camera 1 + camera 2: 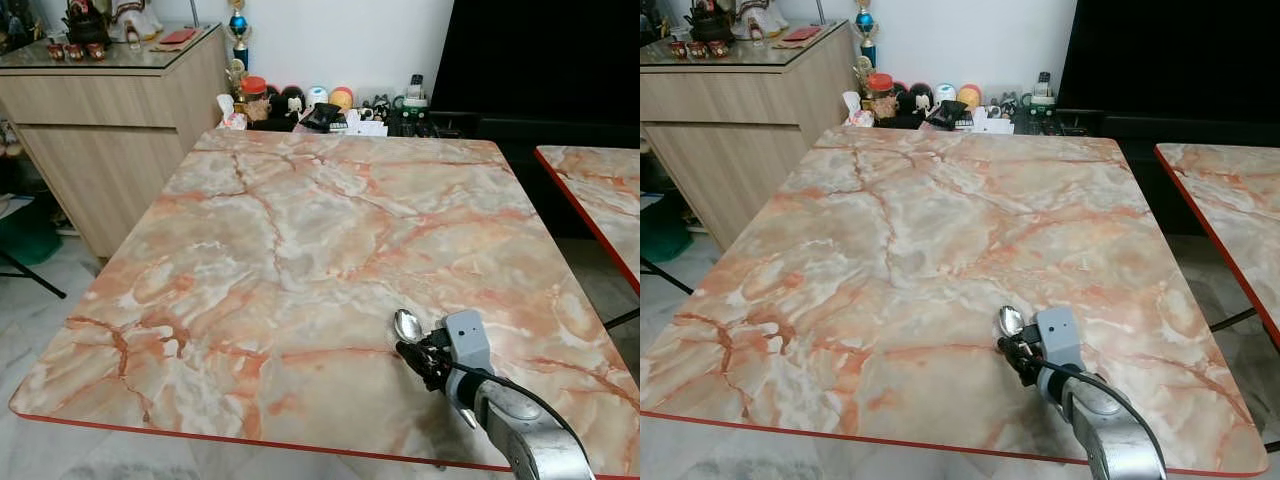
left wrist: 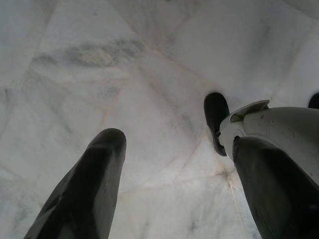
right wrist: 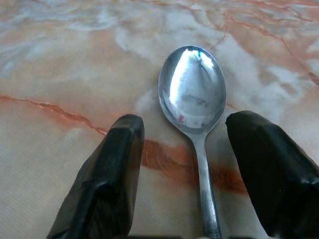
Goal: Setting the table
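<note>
The left gripper (image 2: 169, 184) is hanging idle over the pale marble floor tiles (image 2: 99, 64), its two black fingers standing apart and holding nothing, presumably because only one utensil is being handled. On the orange-veined marble-patterned table with the red edge (image 1: 300, 240), at about 5 o'clock near its front rim, the shiny oval-bowled metal spoon (image 3: 193, 89) is lying flat, bowl up. The right gripper (image 3: 192, 174) is straddling its thin handle, fingers spread clear on either side, probably releasing it at a diner's place.
</note>
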### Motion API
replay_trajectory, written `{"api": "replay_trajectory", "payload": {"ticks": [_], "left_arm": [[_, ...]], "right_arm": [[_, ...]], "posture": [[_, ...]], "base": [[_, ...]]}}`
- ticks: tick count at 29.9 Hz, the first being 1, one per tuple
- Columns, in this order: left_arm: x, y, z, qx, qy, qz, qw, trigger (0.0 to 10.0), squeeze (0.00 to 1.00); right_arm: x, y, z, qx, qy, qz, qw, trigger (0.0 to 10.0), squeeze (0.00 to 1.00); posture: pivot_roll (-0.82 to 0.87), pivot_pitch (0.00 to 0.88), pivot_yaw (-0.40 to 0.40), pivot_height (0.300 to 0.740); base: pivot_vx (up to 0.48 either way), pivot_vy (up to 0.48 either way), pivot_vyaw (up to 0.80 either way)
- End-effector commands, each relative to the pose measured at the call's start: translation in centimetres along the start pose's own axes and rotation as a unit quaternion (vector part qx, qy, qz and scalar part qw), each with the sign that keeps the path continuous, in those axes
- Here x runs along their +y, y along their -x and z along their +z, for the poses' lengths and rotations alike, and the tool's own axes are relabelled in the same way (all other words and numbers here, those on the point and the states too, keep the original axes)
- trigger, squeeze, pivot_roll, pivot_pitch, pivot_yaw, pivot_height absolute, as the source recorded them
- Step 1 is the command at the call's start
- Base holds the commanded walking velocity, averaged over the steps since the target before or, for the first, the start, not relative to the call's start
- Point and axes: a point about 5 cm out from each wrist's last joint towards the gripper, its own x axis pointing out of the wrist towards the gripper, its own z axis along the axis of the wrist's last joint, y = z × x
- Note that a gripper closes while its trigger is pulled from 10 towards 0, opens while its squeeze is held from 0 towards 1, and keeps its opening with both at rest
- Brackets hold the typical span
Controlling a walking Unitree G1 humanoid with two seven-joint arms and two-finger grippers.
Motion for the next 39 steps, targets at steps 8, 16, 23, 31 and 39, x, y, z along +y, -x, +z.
{"api": "replay_trajectory", "payload": {"ticks": [8,16,23,31,39], "left_arm": [[0.1,0.2,-0.7,0.010,-0.013,-0.002,1.000,10.0,0.00],[0.0,0.2,-0.9,0.012,-0.014,-0.004,1.000,10.0,0.00],[0.0,0.2,-0.9,0.012,-0.017,-0.004,1.000,10.0,0.00],[0.0,0.2,-0.9,0.012,-0.020,-0.006,1.000,10.0,0.00],[-0.3,0.2,-0.8,0.010,-0.020,-0.011,1.000,10.0,0.00]], "right_arm": [[0.5,0.7,-0.2,0.008,0.004,-0.025,1.000,10.0,0.00],[0.8,0.6,-0.5,0.014,0.003,-0.020,1.000,10.0,0.00],[0.7,0.4,-1.0,0.023,-0.004,-0.022,0.999,10.0,0.00],[0.5,0.5,-1.7,0.034,-0.010,-0.029,0.999,10.0,0.00],[0.6,0.4,-2.2,0.042,-0.012,-0.027,0.999,4.8,0.00]], "posture": [[-0.01,0.098,0.018,0.740],[-0.01,0.095,0.016,0.740],[0.00,0.083,0.014,0.740],[-0.01,0.086,0.014,0.740],[0.00,0.096,0.011,0.740]], "base": [[0.000,0.000,0.00],[0.000,0.000,0.00],[0.000,0.000,0.00],[0.000,0.000,0.00],[0.000,0.000,0.00]]}}
